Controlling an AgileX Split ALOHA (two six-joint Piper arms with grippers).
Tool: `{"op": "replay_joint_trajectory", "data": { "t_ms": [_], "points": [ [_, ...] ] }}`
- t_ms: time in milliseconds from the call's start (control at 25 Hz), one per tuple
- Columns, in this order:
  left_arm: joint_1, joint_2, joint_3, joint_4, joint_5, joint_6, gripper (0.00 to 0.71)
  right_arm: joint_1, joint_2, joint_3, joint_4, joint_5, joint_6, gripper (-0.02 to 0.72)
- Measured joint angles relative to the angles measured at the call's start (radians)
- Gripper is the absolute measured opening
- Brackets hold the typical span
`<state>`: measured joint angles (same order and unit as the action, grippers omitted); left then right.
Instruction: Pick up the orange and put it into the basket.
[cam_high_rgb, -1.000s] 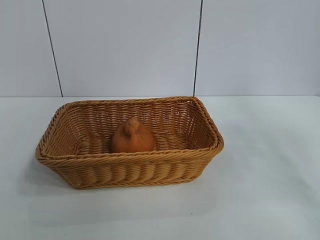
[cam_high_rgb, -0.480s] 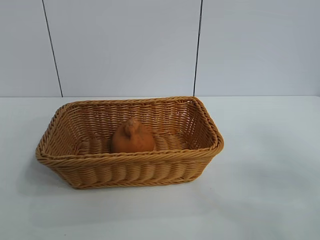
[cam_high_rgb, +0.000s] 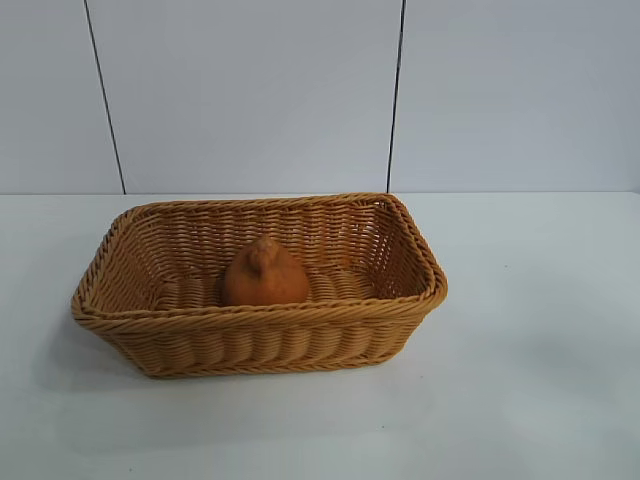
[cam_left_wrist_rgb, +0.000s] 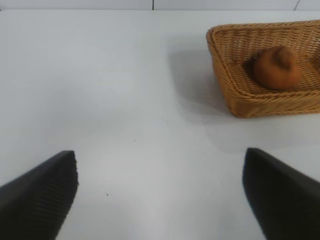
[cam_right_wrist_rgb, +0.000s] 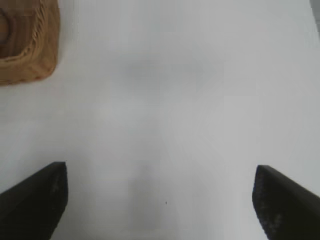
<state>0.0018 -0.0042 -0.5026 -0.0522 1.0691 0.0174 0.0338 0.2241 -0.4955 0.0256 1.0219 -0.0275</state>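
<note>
Claws both released, orange already in basket.
Exterior: orange (cam_high_rgb: 265, 273) sits inside basket (cam_high_rgb: 258, 322). Left wrist: left claw (cam_left_wrist_rgb: 160, 192) splayed over bare tabletop (cam_left_wrist_rgb: 115, 100). Right wrist: right claw (cam_right_wrist_rgb: 160, 200) empty; I'd risk clipping the rim only by reaching back.

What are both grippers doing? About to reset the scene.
Left gripper: open, empty, over bare table.
Right gripper: open, empty, over bare table.

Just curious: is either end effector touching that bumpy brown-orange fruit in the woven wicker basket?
Apart. Exterior view shows the fruit alone in the basket.
</note>
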Motion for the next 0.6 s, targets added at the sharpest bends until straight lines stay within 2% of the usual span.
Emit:
{"op": "replay_joint_trajectory", "data": {
  "t_ms": [400,600],
  "points": [
    [0.0,0.0,0.0,0.0,0.0,0.0,0.639,0.0,-0.218,0.005,0.0,0.001,0.0,0.694],
    [0.0,0.0,0.0,0.0,0.0,0.0,0.639,0.0,-0.23,0.005,0.0,0.001,0.0,0.694]
  ]
}}
